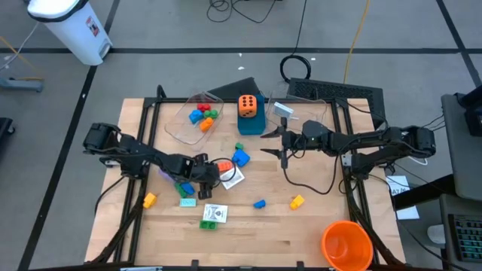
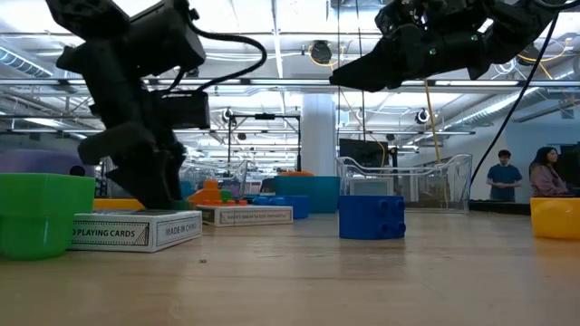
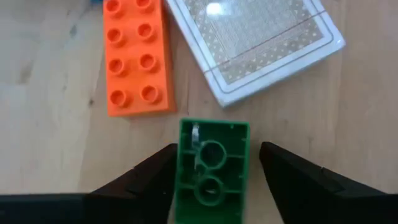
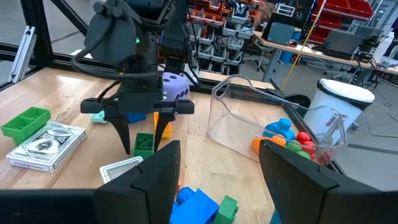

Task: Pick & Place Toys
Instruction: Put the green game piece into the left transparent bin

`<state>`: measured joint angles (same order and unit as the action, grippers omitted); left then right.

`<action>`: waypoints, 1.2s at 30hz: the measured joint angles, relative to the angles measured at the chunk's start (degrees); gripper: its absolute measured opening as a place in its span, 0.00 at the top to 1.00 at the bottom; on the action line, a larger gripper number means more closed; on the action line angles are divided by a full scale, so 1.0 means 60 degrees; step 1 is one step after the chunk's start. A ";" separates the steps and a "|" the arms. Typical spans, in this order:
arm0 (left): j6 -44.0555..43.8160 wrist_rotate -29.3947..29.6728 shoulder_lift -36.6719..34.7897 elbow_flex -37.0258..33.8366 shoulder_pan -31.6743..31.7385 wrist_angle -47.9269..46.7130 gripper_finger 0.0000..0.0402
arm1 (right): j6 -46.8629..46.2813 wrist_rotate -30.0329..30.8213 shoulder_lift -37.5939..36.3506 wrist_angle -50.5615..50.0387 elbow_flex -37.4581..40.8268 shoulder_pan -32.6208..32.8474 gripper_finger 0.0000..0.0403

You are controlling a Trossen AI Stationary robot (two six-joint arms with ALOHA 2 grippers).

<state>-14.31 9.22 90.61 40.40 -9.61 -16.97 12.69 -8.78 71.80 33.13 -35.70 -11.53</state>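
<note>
My left gripper (image 1: 207, 175) points down at the table left of centre, open. A green brick (image 3: 211, 168), hollow underside up, lies between its fingers; it also shows in the right wrist view (image 4: 144, 144). An orange brick (image 3: 134, 56) and a playing-card box (image 3: 261, 50) lie flat on the wood just beyond it. My right gripper (image 1: 273, 143) hovers open and empty above the table's middle, high in the low view (image 2: 362, 72). An orange die (image 1: 247, 105) sits on a blue box. A purple die (image 4: 175, 84) lies behind my left gripper. My left gripper stands astride the green brick from above, fingers pointing down, lying across it. One finger (image 3: 158, 174) is right at the brick's long side (image 3: 181, 168); whether it touches, I cannot tell. The other finger (image 3: 280, 171) stands clear of the opposite side.
A clear tub (image 1: 197, 117) holding several bricks and a second clear tub (image 1: 305, 113) stand at the far side. Loose bricks: blue (image 1: 241, 156), small blue (image 1: 260, 203), yellow (image 1: 297, 202), yellow (image 1: 149, 199). White cards (image 1: 215, 214) lie near. A big orange cup (image 1: 346, 245) stands front right.
</note>
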 joint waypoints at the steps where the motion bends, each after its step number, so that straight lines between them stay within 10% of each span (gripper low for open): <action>1: -0.0013 -0.0132 -0.0001 0.0001 0.0012 -0.0032 0.45 | 0.0000 0.0000 -0.0002 0.0002 0.0000 0.0000 0.47; 8: 0.0009 -0.0351 -0.0007 0.0004 0.0055 -0.0025 0.66 | 0.0000 0.0000 -0.0001 -0.0001 0.0000 0.0000 0.47; 21: 0.0847 -0.0091 -0.2226 0.1466 0.0055 -0.1680 0.64 | 0.0252 -0.0040 -0.0002 0.0079 0.0000 0.0000 0.47; 36: 0.3593 0.0753 -0.4666 0.1651 0.0128 0.0577 0.64 | -0.2197 -0.1577 0.0005 0.1062 0.0004 -0.0087 0.47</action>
<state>7.24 13.73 62.62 50.30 -8.84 -13.51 -0.49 -18.24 71.83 39.50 -35.68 -12.05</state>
